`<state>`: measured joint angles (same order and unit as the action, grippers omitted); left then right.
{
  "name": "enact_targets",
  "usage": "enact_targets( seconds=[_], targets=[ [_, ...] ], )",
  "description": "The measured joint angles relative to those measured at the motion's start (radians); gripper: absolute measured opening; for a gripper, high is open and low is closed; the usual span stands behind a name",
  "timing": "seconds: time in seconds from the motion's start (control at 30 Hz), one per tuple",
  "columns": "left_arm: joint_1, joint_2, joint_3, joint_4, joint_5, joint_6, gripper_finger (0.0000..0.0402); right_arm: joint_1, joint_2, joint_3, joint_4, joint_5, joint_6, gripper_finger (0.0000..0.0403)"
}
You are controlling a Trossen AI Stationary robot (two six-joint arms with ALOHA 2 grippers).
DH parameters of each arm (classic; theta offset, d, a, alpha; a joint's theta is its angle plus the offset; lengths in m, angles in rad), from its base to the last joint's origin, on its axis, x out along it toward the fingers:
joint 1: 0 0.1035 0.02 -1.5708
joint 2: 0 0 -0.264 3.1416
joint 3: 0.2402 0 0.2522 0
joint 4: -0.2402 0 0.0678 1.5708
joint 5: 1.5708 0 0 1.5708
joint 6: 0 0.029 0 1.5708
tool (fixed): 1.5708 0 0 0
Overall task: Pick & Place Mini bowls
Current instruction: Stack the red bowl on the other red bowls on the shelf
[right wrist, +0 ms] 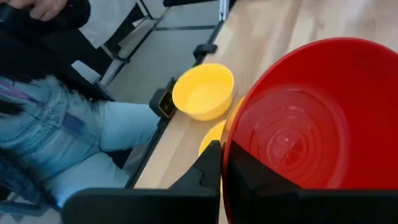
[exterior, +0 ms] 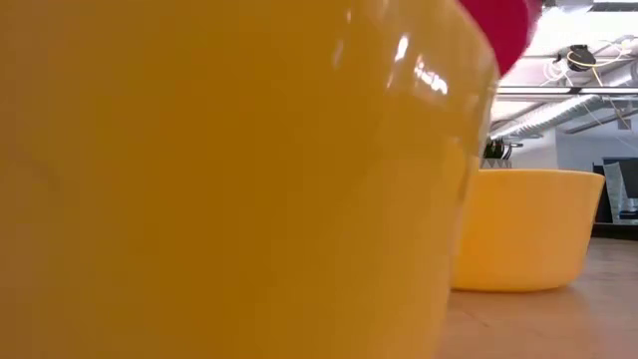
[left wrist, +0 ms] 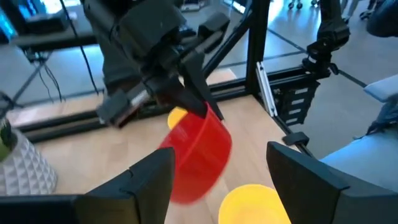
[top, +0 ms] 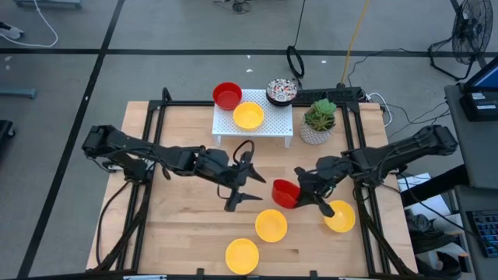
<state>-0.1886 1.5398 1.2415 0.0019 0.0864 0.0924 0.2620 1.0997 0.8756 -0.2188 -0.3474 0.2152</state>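
Note:
My right gripper [top: 300, 194] is shut on a glossy red mini bowl [top: 285, 193], held in the air over the table's middle. In the left wrist view this red bowl [left wrist: 199, 152] hangs tilted. My left gripper [top: 252, 185] is open, just left of the bowl and apart from it. Three yellow mini bowls stand on their bases on the table: one [top: 271, 225] near the middle, one [top: 242, 255] at the near edge, one [top: 340, 216] to the right. A red bowl [top: 227, 95], a yellow bowl [top: 248, 115] and a speckled bowl [top: 281, 91] are on or beside the white rack [top: 274, 124]. My right gripper pinches the red bowl's rim [right wrist: 229, 146], one finger [right wrist: 205, 177] outside the wall and one finger [right wrist: 258, 183] inside. The fingers come slanting down from the table's right. The bowl is lifted clear of the table and tilted, its opening turned toward the gripper.
A small white pot with a green plant [top: 319, 120] stands right of the rack. A black frame [top: 156, 117] borders the table. A person in jeans [right wrist: 68, 130] sits past the table's edge. In the low view a yellow bowl [exterior: 219, 179] fills most of the picture.

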Motion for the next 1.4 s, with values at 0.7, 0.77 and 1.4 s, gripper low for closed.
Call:
enact_targets(
  seconds=[0.7,0.77,1.4],
  targets=[
    [-0.056,-0.002,0.000,-0.074,0.133,0.000,0.0257,0.000,0.258,0.339,-0.045,-0.091,-0.309,0.0000],
    [-0.063,-0.002,0.000,-0.076,0.126,-0.009,0.0251,0.001,0.258,0.339,-0.043,-0.092,-0.311,0.0000],
    [-0.101,0.013,-0.001,-0.093,0.247,0.157,0.0007,-0.002,0.250,0.343,0.001,-0.052,-0.299,0.0124]
  ],
)
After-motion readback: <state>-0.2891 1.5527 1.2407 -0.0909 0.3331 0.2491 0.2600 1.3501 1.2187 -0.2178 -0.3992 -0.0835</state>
